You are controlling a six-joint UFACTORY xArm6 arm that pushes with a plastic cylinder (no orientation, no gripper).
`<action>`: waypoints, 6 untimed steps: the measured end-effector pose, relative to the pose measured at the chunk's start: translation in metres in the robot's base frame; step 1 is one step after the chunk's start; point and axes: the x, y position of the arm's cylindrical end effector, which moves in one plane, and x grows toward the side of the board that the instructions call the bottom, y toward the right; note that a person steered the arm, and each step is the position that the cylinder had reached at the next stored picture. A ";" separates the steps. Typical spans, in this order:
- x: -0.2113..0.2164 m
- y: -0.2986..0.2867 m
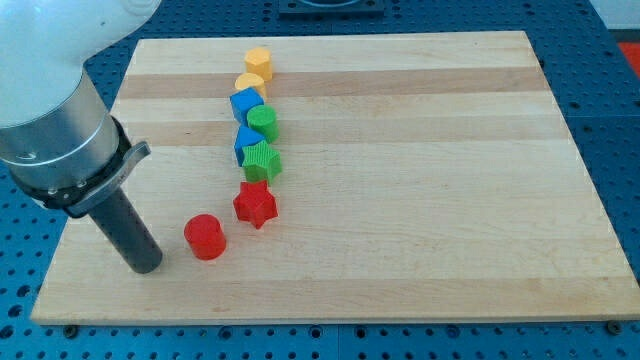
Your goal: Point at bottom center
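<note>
- The tool [146,268], a plain dark rod with no jaws, grasps nothing; its lower end rests on the table [420,200] near the view's bottom-left corner.
- The task's target, the bottom-centre region of the table, lies well to the tool's right along the bottom edge; no block marks it.
- The red cylinder [205,237] stands just right of the tool, apart from it; the red star [255,204] sits further right and slightly up.
- Up and right of the tool, a near-touching column rises: green star-like block [262,160], blue block [246,139], green cylinder [263,122], blue block [245,103], yellow block [250,82], yellow block [259,62].
- Judgement: the tool's low position suits a rightward slide beneath the red cylinder, though a close pass could nudge it.
</note>
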 end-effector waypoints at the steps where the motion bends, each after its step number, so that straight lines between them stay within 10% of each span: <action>1: -0.003 -0.004; 6: -0.025 0.043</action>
